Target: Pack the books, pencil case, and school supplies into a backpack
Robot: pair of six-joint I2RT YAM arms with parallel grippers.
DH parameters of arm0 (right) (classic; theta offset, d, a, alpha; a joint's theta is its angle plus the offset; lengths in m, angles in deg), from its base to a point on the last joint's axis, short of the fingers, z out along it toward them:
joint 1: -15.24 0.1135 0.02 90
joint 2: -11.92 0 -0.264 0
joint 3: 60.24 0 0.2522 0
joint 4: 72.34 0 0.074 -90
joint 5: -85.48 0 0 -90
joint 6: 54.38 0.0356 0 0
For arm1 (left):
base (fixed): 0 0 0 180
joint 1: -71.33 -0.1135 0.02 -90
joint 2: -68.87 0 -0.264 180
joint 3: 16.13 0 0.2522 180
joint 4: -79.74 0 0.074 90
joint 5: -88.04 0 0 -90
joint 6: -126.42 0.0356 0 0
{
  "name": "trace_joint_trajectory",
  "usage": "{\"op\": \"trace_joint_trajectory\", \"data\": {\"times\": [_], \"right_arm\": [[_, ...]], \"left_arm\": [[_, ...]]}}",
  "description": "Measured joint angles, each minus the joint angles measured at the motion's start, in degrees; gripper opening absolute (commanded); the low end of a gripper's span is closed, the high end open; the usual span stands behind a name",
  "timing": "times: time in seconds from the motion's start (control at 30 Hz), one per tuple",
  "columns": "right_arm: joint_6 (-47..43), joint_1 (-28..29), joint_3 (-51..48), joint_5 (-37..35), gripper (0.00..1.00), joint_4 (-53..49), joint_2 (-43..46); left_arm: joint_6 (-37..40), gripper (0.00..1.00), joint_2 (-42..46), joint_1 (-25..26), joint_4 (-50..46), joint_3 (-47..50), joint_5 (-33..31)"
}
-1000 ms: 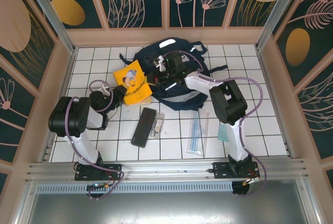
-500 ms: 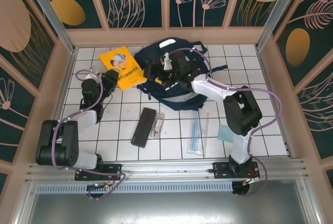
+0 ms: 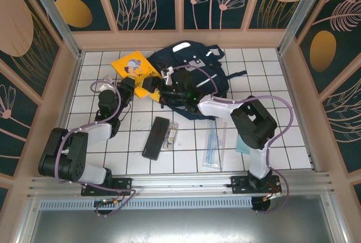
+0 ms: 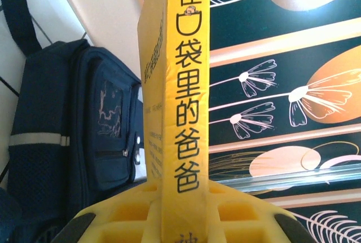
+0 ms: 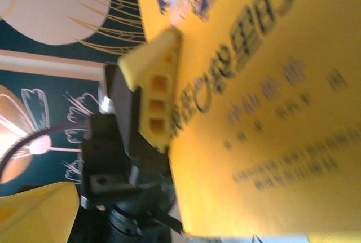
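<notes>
Left gripper (image 3: 141, 85), clamped on the yellow-orange book (image 3: 131, 65), is nearing the backpack (image 3: 210, 71); right gripper (image 3: 169, 89) is now gaping empty beside it

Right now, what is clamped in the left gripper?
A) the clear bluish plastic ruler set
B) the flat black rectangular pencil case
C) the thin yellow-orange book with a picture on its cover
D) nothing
C: in the left wrist view the yellow-orange book stands edge-on, clamped in the left gripper; the black pencil case and the ruler set lie on the white tiled table.
</notes>
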Motion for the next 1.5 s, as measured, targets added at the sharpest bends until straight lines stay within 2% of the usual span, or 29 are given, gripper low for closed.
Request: {"op": "trace_joint_trajectory", "data": {"times": [0.1, 0.17, 0.2, 0.3, 0.4, 0.5, 0.57, 0.6, 0.7, 0.87, 0.97, 1.23, 1.5], "right_arm": [[3.08, -0.02, -0.55, -0.81, 0.86, 3.63, -1.05], [4.57, 0.13, -1.14, -1.73, 0.74, 5.33, -1.25], [4.87, 0.13, -1.36, -2.25, 0.65, 6.01, -1.27], [5.57, 0.13, -1.49, -3.89, 0.26, 6.75, -1.27], [5.79, 0.13, -1.49, -4.94, 0.15, 7.32, -1.36], [5.68, 0.13, -1.49, -5.22, 0.0, 8.46, -1.36], [5.64, 0.13, -1.51, -5.22, 0.0, 8.52, -1.4], [5.53, 0.11, -1.51, -5.22, 0.0, 8.59, -1.4], [5.29, -0.15, -2.08, -5.57, 0.0, 9.62, -1.4], [3.02, -3.17, -5.49, -7.13, 0.0, 9.2, -0.42], [0.22, -6.45, -8.96, -7.78, 0.0, 5.88, 2.95], [-10.38, -16.92, -13.94, -10.82, 0.0, -7.1, 20.0], [-20.72, -31.12, -18.14, -12.31, 0.0, -21.4, 35.15]], "left_arm": [[-0.7, 0.0, 1.22, 0.5, 0.57, 1.4, -2.49], [-1.14, 0.0, 2.1, 0.9, 0.85, 2.05, -3.85], [-1.46, 0.0, 2.51, 1.07, 0.92, 2.23, -4.48], [-2.56, 0.0, 3.52, 1.44, 1.79, 2.34, -5.92], [-3.21, 0.0, 4.02, 1.64, 2.99, 2.38, -7.02], [-3.43, 0.0, 4.02, 1.9, 2.84, 2.43, -8.13], [-3.45, 0.0, 4.02, 1.97, 2.58, 2.43, -8.48], [-3.48, 0.09, 4.02, 2.03, 2.56, 2.43, -8.55], [-3.54, 0.96, 4.02, 2.49, 2.36, 2.43, -7.56], [-1.27, 0.99, 4.02, 4.42, -2.51, 0.09, -3.13], [3.39, 0.99, 4.07, 5.07, -7.06, -2.6, -1.36], [22.36, 0.92, 0.98, 11.67, -23.47, -15.54, 1.86], [44.33, 0.85, -13.86, 20.39, -43.34, -37.46, 2.6]]}}
